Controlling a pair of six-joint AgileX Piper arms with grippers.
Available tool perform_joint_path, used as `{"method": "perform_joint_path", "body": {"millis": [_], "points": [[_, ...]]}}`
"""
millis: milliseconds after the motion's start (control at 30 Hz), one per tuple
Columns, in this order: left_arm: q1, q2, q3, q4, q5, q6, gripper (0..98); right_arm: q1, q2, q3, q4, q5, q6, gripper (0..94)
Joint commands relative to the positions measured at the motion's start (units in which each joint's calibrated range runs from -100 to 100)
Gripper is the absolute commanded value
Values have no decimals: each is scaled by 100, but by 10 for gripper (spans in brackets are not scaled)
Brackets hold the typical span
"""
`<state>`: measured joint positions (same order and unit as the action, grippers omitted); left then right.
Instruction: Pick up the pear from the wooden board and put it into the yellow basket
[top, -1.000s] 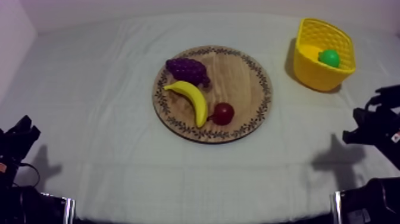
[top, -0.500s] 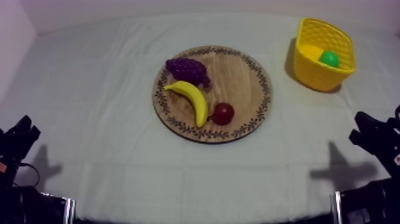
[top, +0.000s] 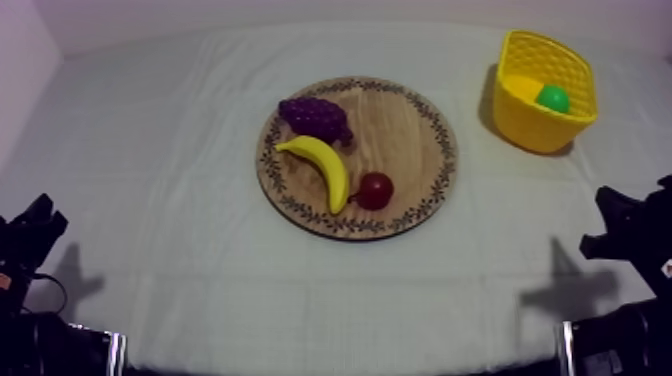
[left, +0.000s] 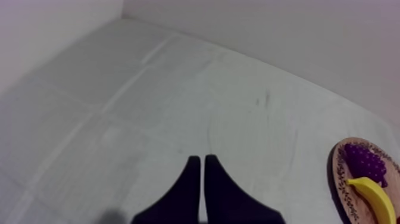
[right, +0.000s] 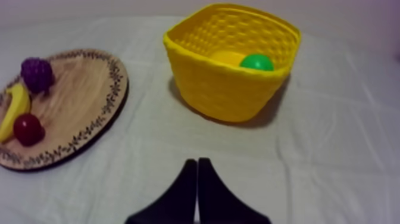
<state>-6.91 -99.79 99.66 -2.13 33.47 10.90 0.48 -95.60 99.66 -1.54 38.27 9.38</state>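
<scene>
A green pear (top: 552, 98) (right: 256, 62) lies inside the yellow basket (top: 520, 115) (right: 226, 89) at the far right of the table. The round wooden board (top: 400, 130) (right: 83, 89) in the middle carries a bunch of grapes (top: 315, 117) (right: 37, 72), a banana (top: 322, 165) (right: 13, 107) and a small red fruit (top: 375, 190) (right: 28, 128). My right gripper (top: 615, 225) (right: 197, 162) is well above the table at the right edge, shut on nothing, short of the basket. Low at the left edge rests my left gripper (top: 35, 225) (left: 199, 159), shut as a narrow wedge over bare cloth.
The grey-white cloth (top: 180, 150) covers the whole table. Walls rise behind the table's far edge and at the far left. In the left wrist view the board's rim (left: 339, 176) with the grapes (left: 363, 161) and banana (left: 375, 193) lies off to one side.
My right arm has barely moved. The fruit, the board, the basket and my left arm have stayed still.
</scene>
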Motion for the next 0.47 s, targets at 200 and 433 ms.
{"method": "perform_joint_path", "body": {"millis": [200,433], "points": [[-1,-4,0,1,0,-1,1,-2,-7,1,0,-4,254,6],[-1,-4,0,1,0,1,1,-2,-7,1,0,-4,251,6]]}}
